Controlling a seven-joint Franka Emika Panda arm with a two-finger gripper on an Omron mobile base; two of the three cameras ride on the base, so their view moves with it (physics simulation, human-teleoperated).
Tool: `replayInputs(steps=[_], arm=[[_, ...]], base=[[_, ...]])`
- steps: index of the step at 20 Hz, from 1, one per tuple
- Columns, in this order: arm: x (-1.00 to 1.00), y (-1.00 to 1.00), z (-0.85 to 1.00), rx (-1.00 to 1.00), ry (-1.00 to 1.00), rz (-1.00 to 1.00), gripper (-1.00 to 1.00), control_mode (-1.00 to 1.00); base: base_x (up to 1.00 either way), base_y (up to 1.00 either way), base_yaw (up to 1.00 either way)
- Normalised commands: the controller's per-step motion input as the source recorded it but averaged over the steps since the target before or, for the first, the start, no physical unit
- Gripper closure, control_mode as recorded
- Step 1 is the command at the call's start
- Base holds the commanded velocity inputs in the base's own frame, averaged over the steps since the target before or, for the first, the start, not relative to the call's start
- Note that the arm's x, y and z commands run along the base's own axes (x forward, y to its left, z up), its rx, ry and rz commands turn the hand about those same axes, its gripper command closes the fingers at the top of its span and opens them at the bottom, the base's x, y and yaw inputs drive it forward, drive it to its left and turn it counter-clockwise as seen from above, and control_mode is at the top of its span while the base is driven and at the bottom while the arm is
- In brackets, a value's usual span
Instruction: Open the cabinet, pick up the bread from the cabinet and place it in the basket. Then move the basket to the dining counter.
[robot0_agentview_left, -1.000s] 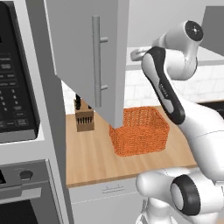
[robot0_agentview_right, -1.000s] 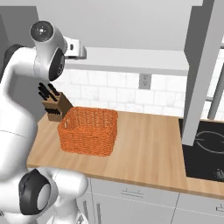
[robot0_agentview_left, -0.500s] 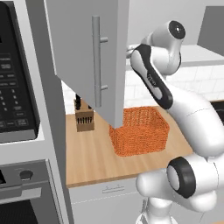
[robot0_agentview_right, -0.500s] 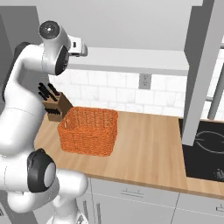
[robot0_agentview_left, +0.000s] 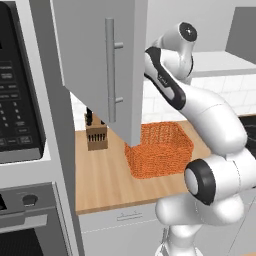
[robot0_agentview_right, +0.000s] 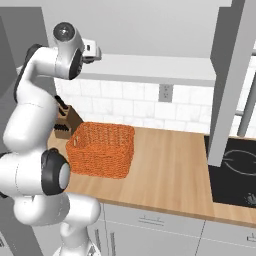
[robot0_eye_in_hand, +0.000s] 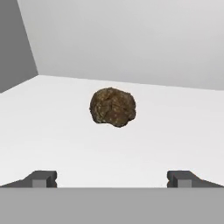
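Brown, lumpy bread (robot0_eye_in_hand: 113, 107) sits dead ahead of the gripper (robot0_eye_in_hand: 112, 178) in the hand view, resting on the white shelf (robot0_eye_in_hand: 65, 135) inside the cabinet (robot0_agentview_left: 100, 65), w/ a clear stretch of shelf between it and the two dark fingertips (robot0_eye_in_hand: 41, 178). Jaws stand wide apart, one tip far to each side at the bottom of that view, nothing between them and nothing held; the loaf lies roughly centred between the tips' lines. Behind the bread is the plain pale back wall of the cabinet, and a darker grey side wall runs up at the view's upper left. From the base cams the arm reaches up and forward, its wrist at cabinet level (the hand itself is tucked behind the open door in the left base view, so the jaws can't be read there). Cabinet door hangs swung open toward the cams, long metal bar handle (robot0_agentview_left: 110, 70) upright on its face. Well below the hand, on the wood counter (robot0_agentview_right: 170, 170), the orange woven basket (robot0_agentview_right: 102, 149) stands open-topped, w/ a knife block (robot0_agentview_right: 65, 122) just beside it on the wall side. A black cooktop (robot0_agentview_right: 235, 175) lies farther along the counter, away from the arm.
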Motion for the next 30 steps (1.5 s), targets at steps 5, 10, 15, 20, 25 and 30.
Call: replayInputs(steps=[5, 10, 15, 20, 25, 30], arm=[[0.55, 0.15, -0.01, -0.05, 0.01, 0.03, -1.0, -1.0], [0.52, 0.07, 0.0, -0.04, 0.03, 0.02, -1.0, -1.0], [0.58, 0.0, -0.02, -0.04, 0.05, 0.0, -1.0, -1.0], [0.55, 0.0, -0.13, 0.0, 0.02, 0.0, -1.0, -1.0], [0.31, 0.0, -0.07, 0.0, 0.01, 0.05, -1.0, -1.0], [0.02, 0.04, -0.09, 0.0, 0.0, 0.14, -1.0, -1.0]], base=[[0.0, 0.0, 0.0], [0.0, 0.0, 0.0], [0.0, 0.0, 0.0], [0.0, 0.0, 0.0], [0.0, 0.0, 0.0], [0.0, 0.0, 0.0]])
